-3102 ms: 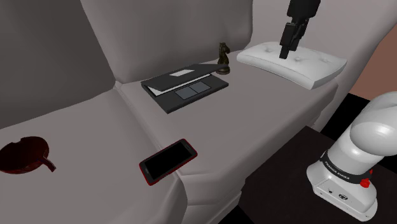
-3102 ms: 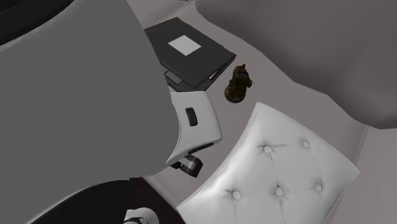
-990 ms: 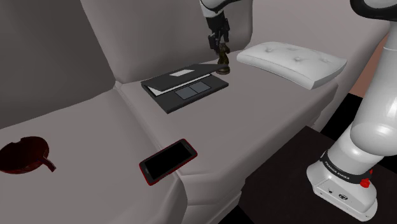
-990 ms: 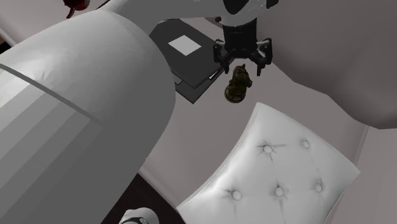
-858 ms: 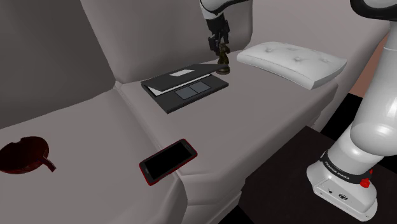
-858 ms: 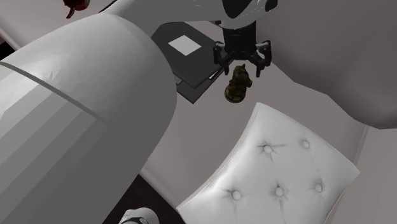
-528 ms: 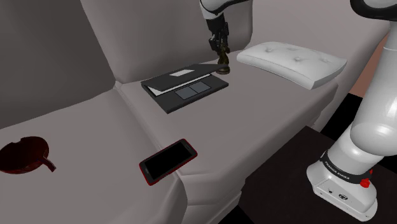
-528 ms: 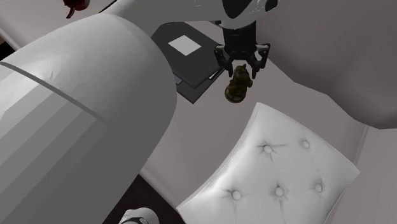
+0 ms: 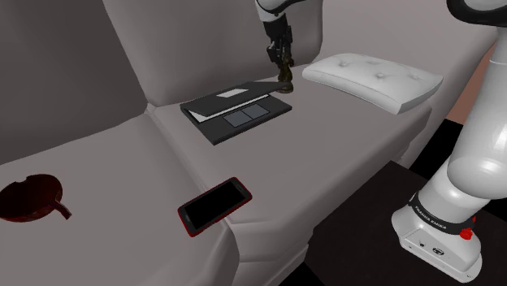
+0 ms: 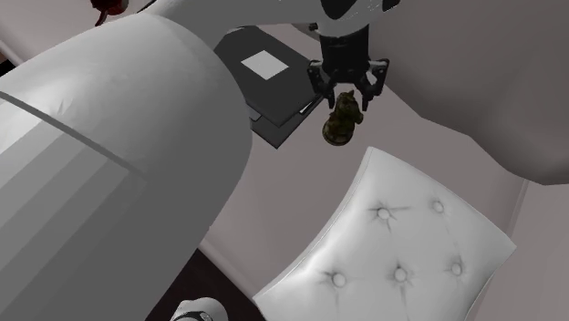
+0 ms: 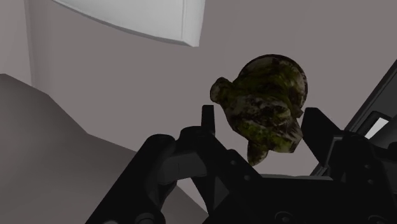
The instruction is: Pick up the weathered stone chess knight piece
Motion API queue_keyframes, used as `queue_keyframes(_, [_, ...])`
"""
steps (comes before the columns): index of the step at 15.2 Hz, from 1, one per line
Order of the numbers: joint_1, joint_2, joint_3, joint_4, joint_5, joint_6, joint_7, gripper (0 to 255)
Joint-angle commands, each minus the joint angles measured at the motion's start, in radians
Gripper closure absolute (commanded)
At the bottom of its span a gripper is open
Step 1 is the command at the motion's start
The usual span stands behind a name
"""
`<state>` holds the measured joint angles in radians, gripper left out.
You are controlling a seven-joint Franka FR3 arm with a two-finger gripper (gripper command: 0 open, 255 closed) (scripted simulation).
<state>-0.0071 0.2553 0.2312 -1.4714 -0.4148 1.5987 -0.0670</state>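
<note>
As you sweep the shoulder view from its nine o'clock edge, you first meet a dark red dish [image 9: 31, 199] on the grey sofa seat [image 9: 122, 162]. Next comes a black phone with a red rim [image 9: 215, 205], lying flat near the picture's six o'clock, and a dark laptop [image 9: 236, 110] at about twelve o'clock from the phone. Just beside the laptop's far corner, at its two o'clock, stands the chess knight [image 9: 285, 81], mottled brown and green, upright with its base on the seat. Your claw [image 9: 281, 58] hangs at the knight's twelve o'clock and is open around its head. In the wrist view the fingers [image 11: 207, 121] stand open on either side of it. At three o'clock from the knight, near but apart, lies a white tufted cushion [image 9: 374, 79], and the stand [image 9: 437, 231] sits at the picture's four o'clock.
</note>
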Motion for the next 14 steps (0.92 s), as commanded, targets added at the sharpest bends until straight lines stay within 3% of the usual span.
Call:
queue_keyframes(1, [0.002, 0.000, 0.001, 0.026, 0.001, -0.025, -0.008, 255])
queue_keyframes(14, [0.022, 0.038, 0.002, 0.228, -0.011, -0.183, -0.057, 255])
